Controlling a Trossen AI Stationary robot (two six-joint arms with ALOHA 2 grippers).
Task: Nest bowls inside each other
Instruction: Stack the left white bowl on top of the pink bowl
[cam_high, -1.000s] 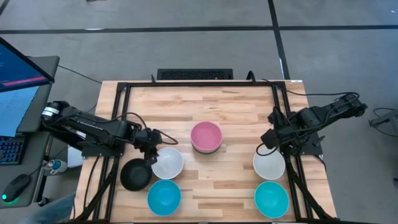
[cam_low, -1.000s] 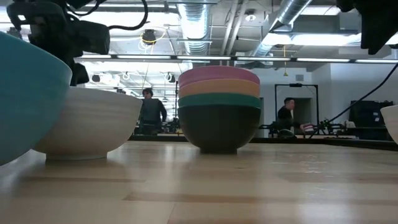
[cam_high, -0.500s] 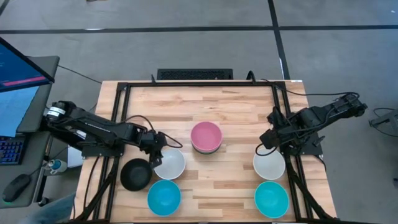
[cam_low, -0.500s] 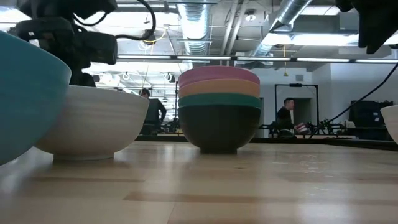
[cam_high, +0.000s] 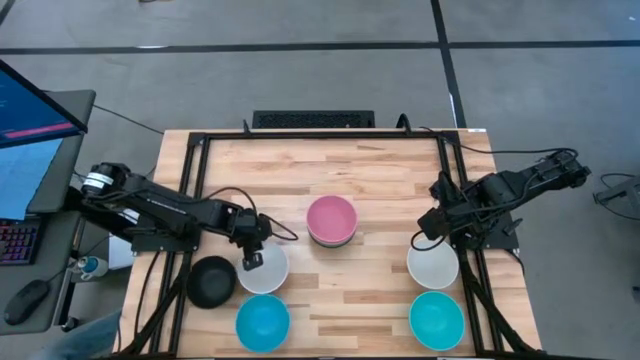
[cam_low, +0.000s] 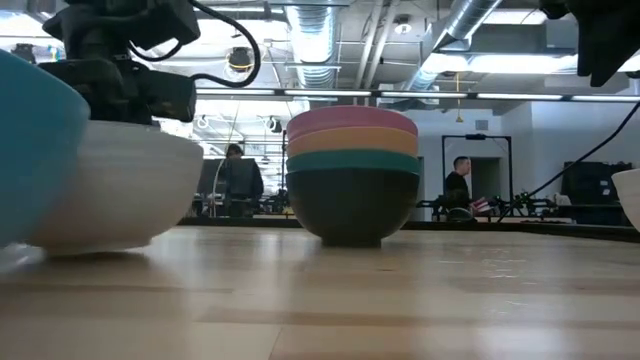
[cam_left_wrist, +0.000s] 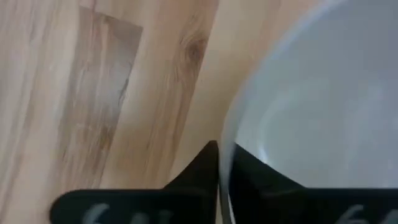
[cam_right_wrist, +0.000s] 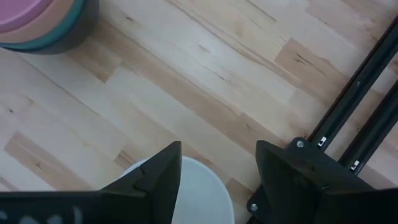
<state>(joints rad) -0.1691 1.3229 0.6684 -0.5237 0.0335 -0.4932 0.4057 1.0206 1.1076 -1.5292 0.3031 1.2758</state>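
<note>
Four bowls stacked (cam_high: 331, 222) mid-tabletop (cam_high: 380, 170); five loose; left fingers (cam_high: 252, 261) pinching white bowl (cam_high: 266, 271) rim; right fingers (cam_high: 428, 231) spread, empty, above other white bowl (cam_high: 432, 266).

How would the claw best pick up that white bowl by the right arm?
Probably by the rim, from straight above. The white bowl sits upright and open, so one finger can drop inside and one outside its thin wall. The right claw hangs open at its far edge, clear of the turquoise bowl.
</note>
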